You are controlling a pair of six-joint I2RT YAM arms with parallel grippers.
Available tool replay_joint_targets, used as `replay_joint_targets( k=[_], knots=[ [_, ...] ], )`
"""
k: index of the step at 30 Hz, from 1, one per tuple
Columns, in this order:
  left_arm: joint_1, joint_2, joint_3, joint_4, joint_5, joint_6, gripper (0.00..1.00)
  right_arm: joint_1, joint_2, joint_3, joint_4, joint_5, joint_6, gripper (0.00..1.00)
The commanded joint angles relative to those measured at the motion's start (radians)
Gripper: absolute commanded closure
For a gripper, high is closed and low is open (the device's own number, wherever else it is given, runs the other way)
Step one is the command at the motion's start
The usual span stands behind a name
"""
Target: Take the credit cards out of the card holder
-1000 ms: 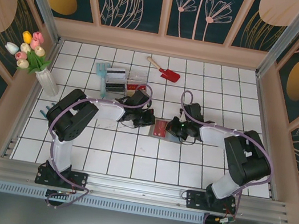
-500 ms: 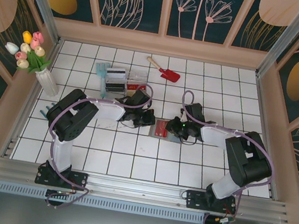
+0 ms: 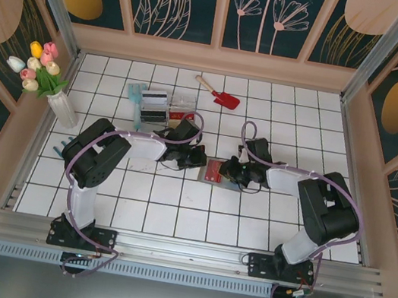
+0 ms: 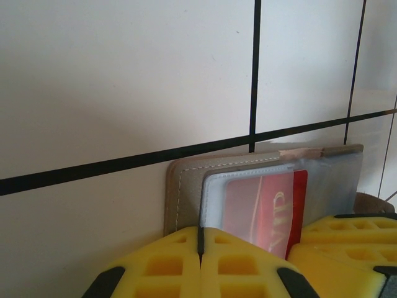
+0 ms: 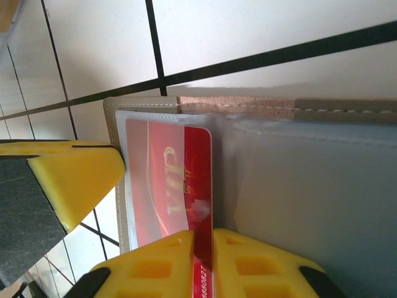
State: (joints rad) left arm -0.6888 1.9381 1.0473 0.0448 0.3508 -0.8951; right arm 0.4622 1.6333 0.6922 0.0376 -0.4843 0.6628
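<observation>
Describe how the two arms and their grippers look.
The left arm and right arm are alike: white links between bulky black joint housings, each trailed by a looping lilac cable. The left gripper and right gripper carry yellow fingers moulded with square recesses and dark inserts.

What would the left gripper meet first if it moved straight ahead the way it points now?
Probably the card holder: its grey edge lies just ahead of the shut left gripper, then the red credit card.
</observation>
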Motion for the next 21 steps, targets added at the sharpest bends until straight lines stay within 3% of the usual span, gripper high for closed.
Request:
replay_joint_targets(
  k=[1, 11, 21],
  knots=[
    [-0.007, 0.018, -0.003, -0.062, -0.033, 0.016, 0.98, -0.018, -0.016, -0.019, 0.014, -0.024, -0.005, 0.88],
    [-0.007, 0.008, 0.001, -0.068, -0.058, 0.021, 0.95, -0.100, -0.107, -0.080, -0.017, -0.038, -0.047, 0.99],
    [-0.007, -0.047, 0.074, -0.049, -0.042, 0.089, 0.77, -0.200, -0.295, -0.105, -0.022, -0.169, -0.116, 1.00]
  ],
)
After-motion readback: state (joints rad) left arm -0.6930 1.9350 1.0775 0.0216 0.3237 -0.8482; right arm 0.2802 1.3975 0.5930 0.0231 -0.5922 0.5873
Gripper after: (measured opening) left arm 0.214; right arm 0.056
